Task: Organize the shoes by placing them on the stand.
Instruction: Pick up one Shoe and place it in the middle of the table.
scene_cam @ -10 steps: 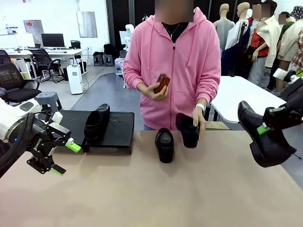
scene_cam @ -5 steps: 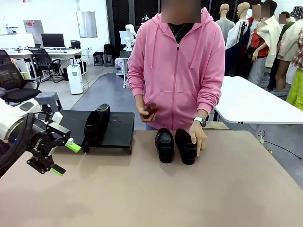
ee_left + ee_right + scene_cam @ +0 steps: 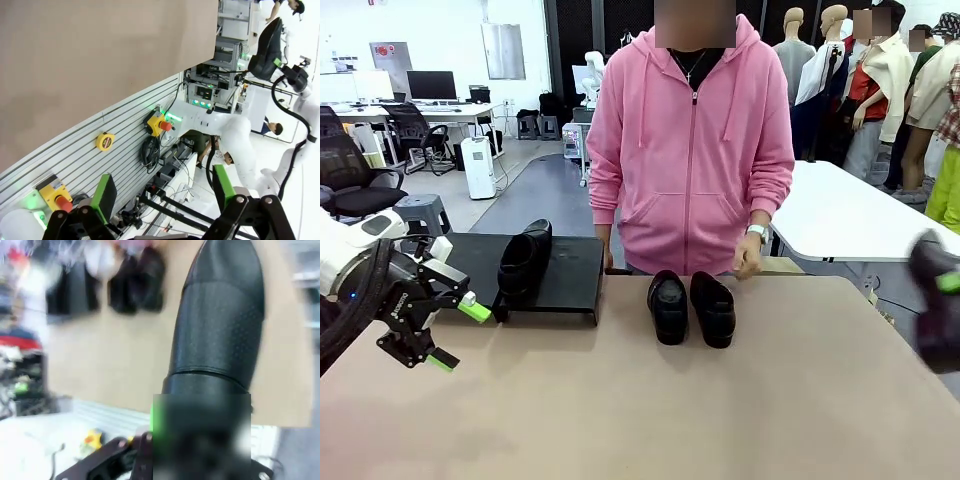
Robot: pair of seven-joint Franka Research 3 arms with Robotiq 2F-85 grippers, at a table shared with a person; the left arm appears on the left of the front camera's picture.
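Left gripper point(image 3: 458, 337) hangs spread and empty beside the stand point(image 3: 570, 285), which bears one shoe point(image 3: 525, 260). A pair point(image 3: 668, 305) sits mid-table point(image 3: 620, 410), near the person's hand point(image 3: 748, 262). Right gripper point(image 3: 279, 65) clamps a fourth shoe point(image 3: 220, 330) aloft at the right edge. Gripped at one end, it may swing or slip. On a low path to the stand, it could strike the pair or the hand.

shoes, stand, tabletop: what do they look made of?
Shoes: black leather or leather-look, smooth, slight sheen; the lifted shoe shows fine pebbled grain in the right wrist view. Stand: matte black, flat, no glare; painted metal or board, unclear. Tabletop: tan, matte, uniform; probably laminate or board.
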